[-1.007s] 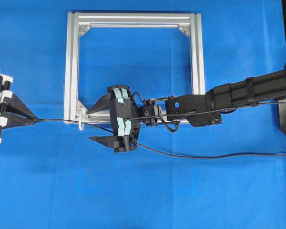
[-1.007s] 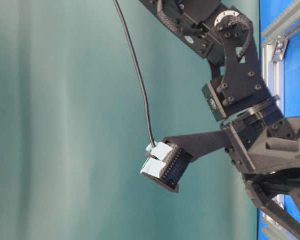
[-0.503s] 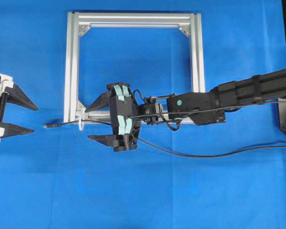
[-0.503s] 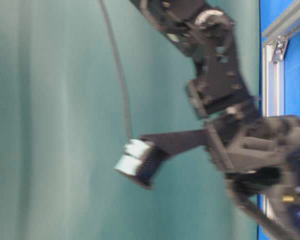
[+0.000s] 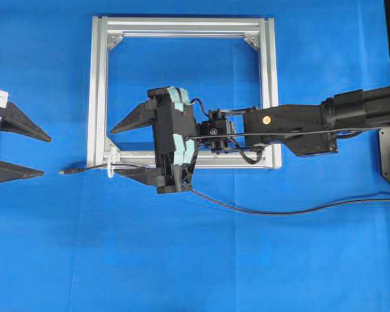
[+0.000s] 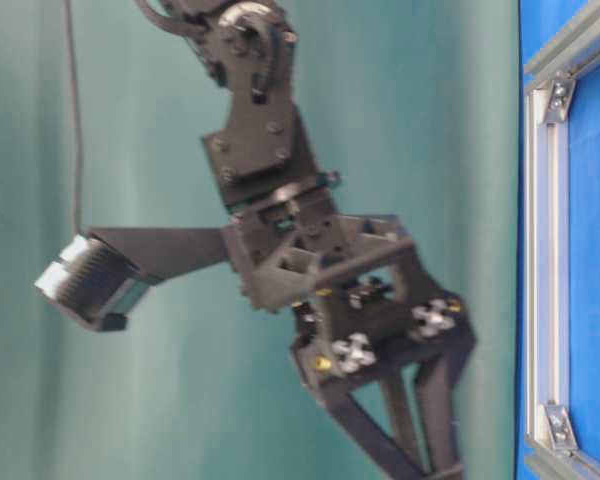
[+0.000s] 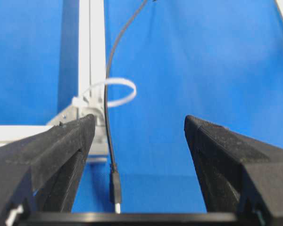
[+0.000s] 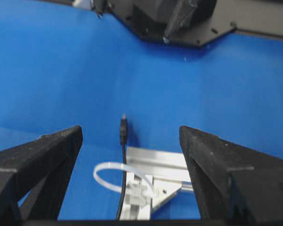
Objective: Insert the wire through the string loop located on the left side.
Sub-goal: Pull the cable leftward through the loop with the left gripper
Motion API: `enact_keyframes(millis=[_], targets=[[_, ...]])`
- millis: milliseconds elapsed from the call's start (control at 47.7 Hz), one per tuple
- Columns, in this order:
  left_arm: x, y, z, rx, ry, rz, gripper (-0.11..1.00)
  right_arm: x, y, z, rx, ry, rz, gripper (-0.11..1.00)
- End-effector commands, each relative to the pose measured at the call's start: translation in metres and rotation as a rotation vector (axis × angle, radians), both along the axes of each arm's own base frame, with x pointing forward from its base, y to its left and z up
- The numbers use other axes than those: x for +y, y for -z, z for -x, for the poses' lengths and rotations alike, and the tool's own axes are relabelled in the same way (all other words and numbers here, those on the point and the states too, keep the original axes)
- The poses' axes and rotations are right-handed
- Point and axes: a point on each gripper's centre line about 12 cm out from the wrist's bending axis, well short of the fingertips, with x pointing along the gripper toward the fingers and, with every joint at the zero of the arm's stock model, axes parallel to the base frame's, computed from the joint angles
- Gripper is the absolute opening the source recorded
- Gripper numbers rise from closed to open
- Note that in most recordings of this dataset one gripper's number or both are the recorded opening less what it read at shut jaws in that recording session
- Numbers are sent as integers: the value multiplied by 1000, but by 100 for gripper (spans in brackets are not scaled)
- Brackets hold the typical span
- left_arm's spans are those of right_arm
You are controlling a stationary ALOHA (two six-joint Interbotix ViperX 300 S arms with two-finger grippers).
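While both grippers stand wide apart and hold nothing, the wire (image 7: 108,113) lies loose on the blue table (image 5: 247,260), already passing through the string loop (image 7: 114,92) at the frame's (image 5: 97,91) lower left corner. The left gripper (image 5: 23,154) sits at the left edge of the overhead view, its fingers spread either side of the wire's grey plug tip (image 5: 66,172) but apart from it. The right gripper (image 5: 131,149) hangs over that same corner, jaws splayed.

The threading step looks done (judging from the cable running inside the loop in both wrist views); what remains would be clearing both arms without snagging the cable.

The left arm is cut off at the overhead edge. The table-level view is blurred, shows only the right arm, and hides loop and plug.
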Motion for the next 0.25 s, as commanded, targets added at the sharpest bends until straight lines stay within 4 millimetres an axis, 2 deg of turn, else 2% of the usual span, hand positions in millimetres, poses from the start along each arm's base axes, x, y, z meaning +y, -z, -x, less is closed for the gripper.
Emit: enact_keyframes(millis=[0,231], targets=[[3,-10,-4,-28,-16,-2,70,0,-29,1,-60,1,-1,93],[6,-9,-5,-24,-34,-3,70,1,-29,1,-57,1,-4,93]])
